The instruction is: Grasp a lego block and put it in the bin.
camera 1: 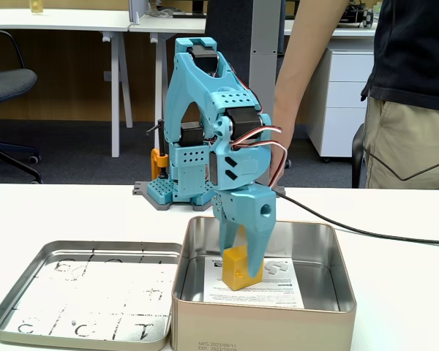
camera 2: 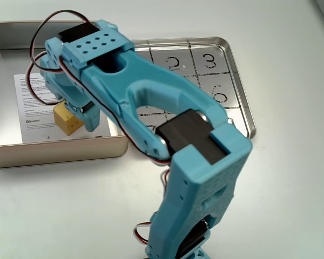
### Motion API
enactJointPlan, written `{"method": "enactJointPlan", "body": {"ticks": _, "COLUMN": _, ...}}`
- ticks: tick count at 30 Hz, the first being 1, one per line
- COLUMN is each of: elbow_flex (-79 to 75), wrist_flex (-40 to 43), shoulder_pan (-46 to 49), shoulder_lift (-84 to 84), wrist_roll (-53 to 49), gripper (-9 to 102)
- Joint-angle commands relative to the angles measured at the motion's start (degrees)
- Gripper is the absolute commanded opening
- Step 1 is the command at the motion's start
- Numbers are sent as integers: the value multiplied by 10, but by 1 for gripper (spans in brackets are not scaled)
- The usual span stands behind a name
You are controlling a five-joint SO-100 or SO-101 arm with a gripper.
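Silver metal walls stand closest to the camera in a fixed view. They belong to the bin [camera 1: 263, 311], a deep square tin that sits all around my pincer [camera 1: 241, 272]. My pincer points straight down into it. I think the bin is deep so that things dropped inside cannot roll away.

On the floor of the bin, right under my pincer, lies a white paper sheet [camera 1: 278, 285] with small print. My blue fingers [camera 1: 257, 245] are closed to a narrow gap, and the yellow block [camera 1: 238, 269] fills that gap. I am holding it by its sides. Its bottom looks like it touches the paper or hangs just above it; I cannot tell which. So the block is already inside the bin, near the middle of the floor. I think the only job left is to open my fingers and lift away.

Beside my pincer, on the left in this view, a flat metal tray [camera 1: 29, 292] lies on the white table [camera 1: 395, 292], with its edge right against the bin. It has numbers marked in squares.

Behind my pincer stands my blue arm [camera 1: 205, 110] on its base. Farther back, a person [camera 1: 413, 110] stands behind the table, with one hand hidden behind my arm.
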Motion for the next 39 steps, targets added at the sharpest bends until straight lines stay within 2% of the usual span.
{"method": "enactJointPlan", "body": {"ticks": 1, "elbow_flex": -35, "wrist_flex": -3, "shoulder_pan": -11, "shoulder_lift": 50, "wrist_roll": 43, "gripper": 31}}
{"method": "enactJointPlan", "body": {"ticks": 6, "elbow_flex": -97, "wrist_flex": 6, "shoulder_pan": 10, "shoulder_lift": 76, "wrist_roll": 71, "gripper": 32}}
{"method": "enactJointPlan", "body": {"ticks": 8, "elbow_flex": -144, "wrist_flex": 8, "shoulder_pan": 29, "shoulder_lift": 72, "wrist_roll": 72, "gripper": 29}}
{"method": "enactJointPlan", "body": {"ticks": 11, "elbow_flex": -242, "wrist_flex": 11, "shoulder_pan": 70, "shoulder_lift": 49, "wrist_roll": 73, "gripper": 17}}
{"method": "enactJointPlan", "body": {"ticks": 14, "elbow_flex": -359, "wrist_flex": 40, "shoulder_pan": 120, "shoulder_lift": -4, "wrist_roll": 64, "gripper": 1}}
{"method": "enactJointPlan", "body": {"ticks": 16, "elbow_flex": -383, "wrist_flex": 45, "shoulder_pan": 144, "shoulder_lift": -21, "wrist_roll": 54, "gripper": 0}}
{"method": "enactJointPlan", "body": {"ticks": 24, "elbow_flex": -300, "wrist_flex": 49, "shoulder_pan": 191, "shoulder_lift": -49, "wrist_roll": 33, "gripper": 0}}
{"method": "enactJointPlan", "body": {"ticks": 30, "elbow_flex": -202, "wrist_flex": 6, "shoulder_pan": 196, "shoulder_lift": -45, "wrist_roll": 22, "gripper": 0}}
{"method": "enactJointPlan", "body": {"ticks": 39, "elbow_flex": -185, "wrist_flex": -4, "shoulder_pan": 205, "shoulder_lift": -40, "wrist_roll": 25, "gripper": 0}}
